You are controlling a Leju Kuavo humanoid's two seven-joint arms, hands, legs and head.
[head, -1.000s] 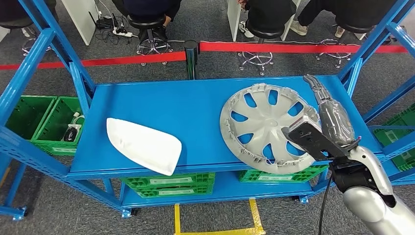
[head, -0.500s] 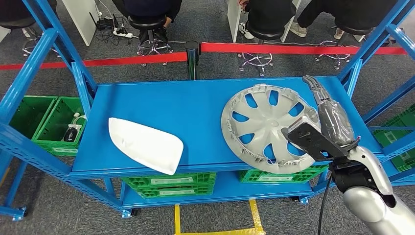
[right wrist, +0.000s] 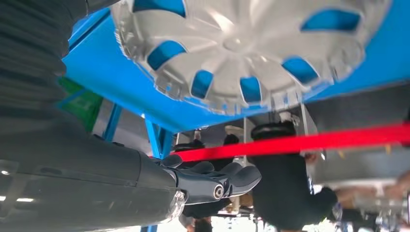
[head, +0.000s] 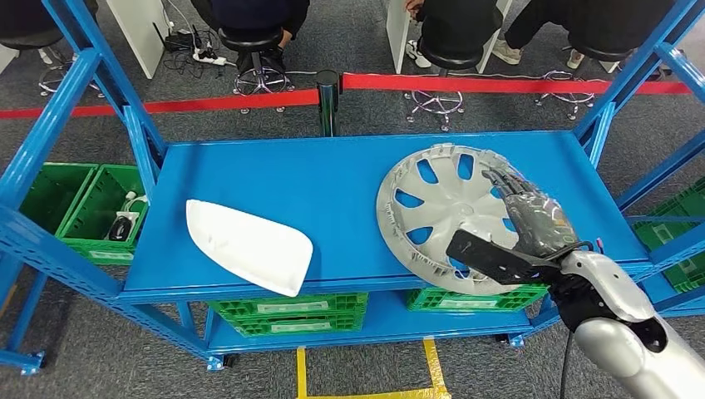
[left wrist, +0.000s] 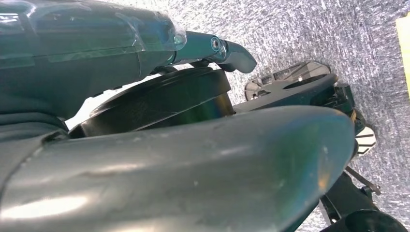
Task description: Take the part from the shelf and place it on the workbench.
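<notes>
Hovering over the flat-lying hubcap on the shelf, your right hand is open, fingers partly hidden.

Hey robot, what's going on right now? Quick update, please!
Right hand open, above the hubcap, no grip yet. Left hand hanging over floor, holding nothing. Hubcap flat on the blue shelf, white part well aside.

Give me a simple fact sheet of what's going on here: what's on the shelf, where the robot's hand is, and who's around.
Shelf: blue metal rack
On top: silver hubcap on the right, white part on the left
Right hand: over the hubcap's right side, fingers apart, holding nothing; contact unclear
Left hand: hanging above the grey floor
Below: green crates
Behind: red barrier tape, seated people on stools
</notes>
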